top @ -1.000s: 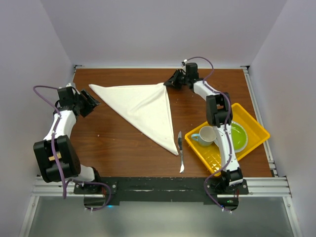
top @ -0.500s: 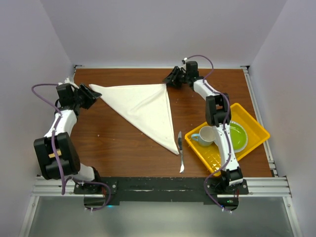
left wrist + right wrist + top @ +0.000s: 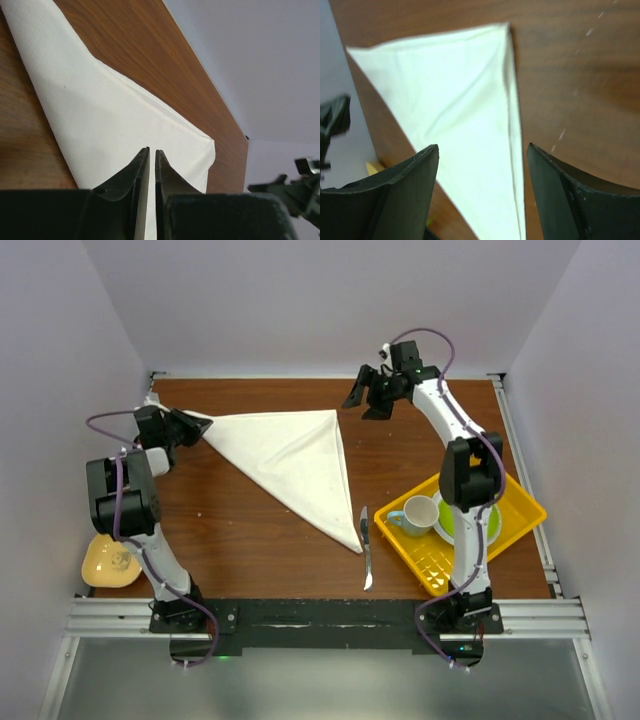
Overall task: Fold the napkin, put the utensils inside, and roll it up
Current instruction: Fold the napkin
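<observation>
The white napkin [image 3: 295, 460] lies flat on the brown wooden surface [image 3: 240, 530], folded into a long triangle of soft cloth. Its near tip is sharp, and a doubled edge runs along the far side. The left claw [image 3: 190, 424] sits at the left corner, its black fingers closed to a thin slit on the cloth. The right claw [image 3: 366, 401] hangs wide open and empty, just right of the far right corner. The slim, shiny metal knife [image 3: 366, 548] lies just right of the near tip. On the right, a yellow plastic tray [image 3: 520, 490] holds a pale cup [image 3: 418, 512] and a round green plate [image 3: 485, 520].
</observation>
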`<action>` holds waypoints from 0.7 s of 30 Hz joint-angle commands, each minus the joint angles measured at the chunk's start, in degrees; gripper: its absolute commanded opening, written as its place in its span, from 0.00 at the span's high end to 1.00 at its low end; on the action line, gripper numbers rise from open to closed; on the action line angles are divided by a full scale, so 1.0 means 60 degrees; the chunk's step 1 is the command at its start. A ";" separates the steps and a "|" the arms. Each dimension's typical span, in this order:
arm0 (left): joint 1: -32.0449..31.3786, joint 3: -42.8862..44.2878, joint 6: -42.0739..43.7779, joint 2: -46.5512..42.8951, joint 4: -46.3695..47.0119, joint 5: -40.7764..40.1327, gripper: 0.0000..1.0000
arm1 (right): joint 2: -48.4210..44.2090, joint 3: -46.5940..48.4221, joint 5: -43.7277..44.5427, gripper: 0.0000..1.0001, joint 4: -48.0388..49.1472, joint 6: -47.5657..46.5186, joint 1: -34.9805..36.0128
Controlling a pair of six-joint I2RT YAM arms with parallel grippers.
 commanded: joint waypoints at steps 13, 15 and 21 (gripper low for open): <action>-0.0113 0.3673 0.0906 0.2964 -0.1782 -0.2094 0.94 | -0.4773 -0.6961 -0.0131 0.44 -0.1277 -0.3234 0.2514; -0.0098 0.4082 0.1008 0.3229 -0.2107 -0.2182 0.94 | -0.4817 -0.7605 -0.0175 0.49 -0.1058 -0.3293 0.2646; -0.0098 0.4363 0.1287 0.3451 -0.2767 -0.2709 0.95 | -0.4964 -0.8617 -0.0321 0.57 -0.0486 -0.3162 0.3144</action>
